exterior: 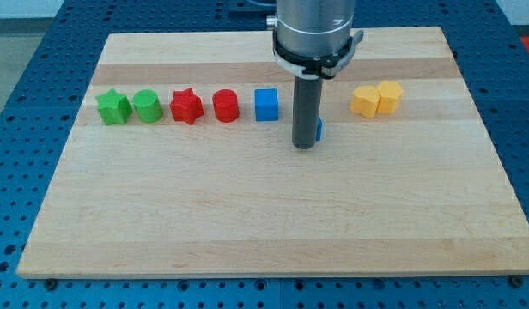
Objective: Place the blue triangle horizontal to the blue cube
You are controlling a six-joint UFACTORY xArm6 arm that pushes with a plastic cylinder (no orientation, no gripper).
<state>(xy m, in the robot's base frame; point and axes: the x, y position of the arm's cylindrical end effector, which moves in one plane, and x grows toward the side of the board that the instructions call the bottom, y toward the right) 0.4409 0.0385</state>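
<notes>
The blue cube [265,105] sits on the wooden board [247,215], in a row of blocks across the upper part. The blue triangle [319,130] is almost wholly hidden behind the dark rod; only a thin blue sliver shows at the rod's right side, to the right of the cube and slightly lower. My tip [305,146] rests on the board right against the triangle, about a block's width to the right of the cube.
Left of the cube stand a red cylinder [225,106], a red star [186,106], a green cylinder [147,106] and a green star [113,107]. Two yellow blocks [376,99] touch each other at the right. The arm's body [316,34] hangs over the board's top.
</notes>
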